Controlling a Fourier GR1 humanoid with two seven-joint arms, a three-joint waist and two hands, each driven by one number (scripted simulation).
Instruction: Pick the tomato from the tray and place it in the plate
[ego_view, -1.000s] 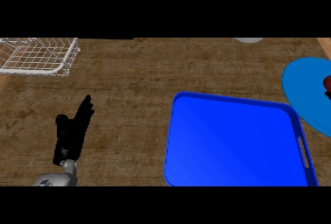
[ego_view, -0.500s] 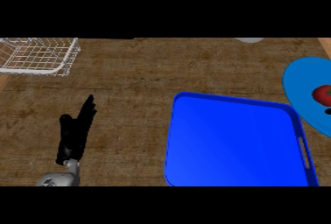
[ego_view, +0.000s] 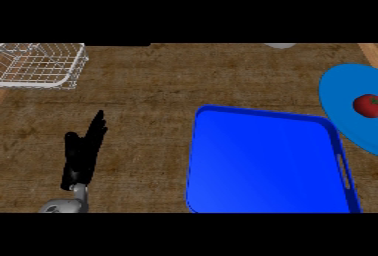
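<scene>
Woodgrain counter (ego_view: 148, 90) bears round tomato (ego_view: 365, 105) on blue plate (ego_view: 343, 107); left hand (ego_view: 83, 152) straight-fingered, holding nothing

The tomato (ego_view: 365, 105) has rolled further onto the plate (ego_view: 341, 100), well right of the left hand (ego_view: 81, 155).

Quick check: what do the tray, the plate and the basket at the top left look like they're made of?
The tray looks like glossy blue plastic, judging by the soft sheen across its floor and its moulded rim with a handle slot. The plate is a flatter, lighter blue, either plastic or glazed ceramic; the look leaves it open. The basket appears to be thin white-coated wire, an open grid.
</scene>
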